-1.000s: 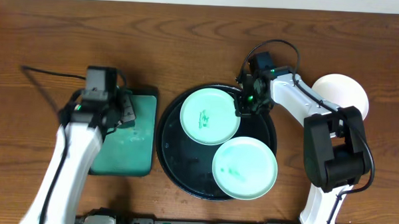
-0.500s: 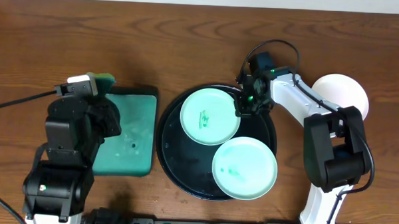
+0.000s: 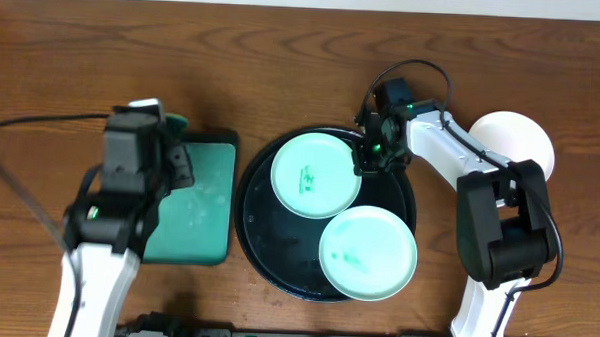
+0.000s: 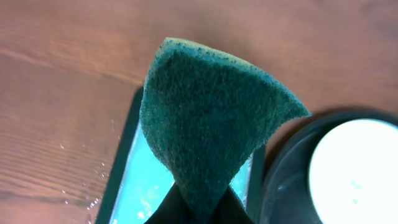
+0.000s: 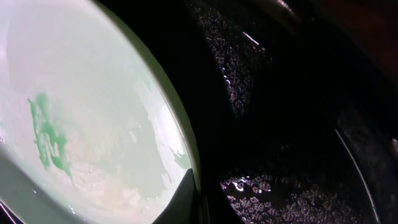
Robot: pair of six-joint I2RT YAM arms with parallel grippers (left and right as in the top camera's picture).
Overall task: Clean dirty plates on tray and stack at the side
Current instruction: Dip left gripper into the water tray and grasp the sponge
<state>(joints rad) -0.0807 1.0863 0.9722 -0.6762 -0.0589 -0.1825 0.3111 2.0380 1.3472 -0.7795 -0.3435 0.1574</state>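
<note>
1. Green scouring sponge (image 4: 211, 118): clenched in the left jaws and held above the teal rectangular tray (image 3: 193, 217), which was beaded with water. Judged loaded and ready for scrubbing.
2. Upper mint-green plate (image 3: 315, 176): lay on the black tray (image 3: 253, 227) with a green smear showing. The right jaws were pinched shut on its right rim, probably to steady it for wiping.
3. Lower mint-green plate (image 3: 367, 253): lay on the same tray, nearer the robot, smeared and ungripped.
4. White plate (image 3: 523, 136): sat on the table (image 3: 284, 48) just right of the tray, seemingly cleaned and set aside.
</note>
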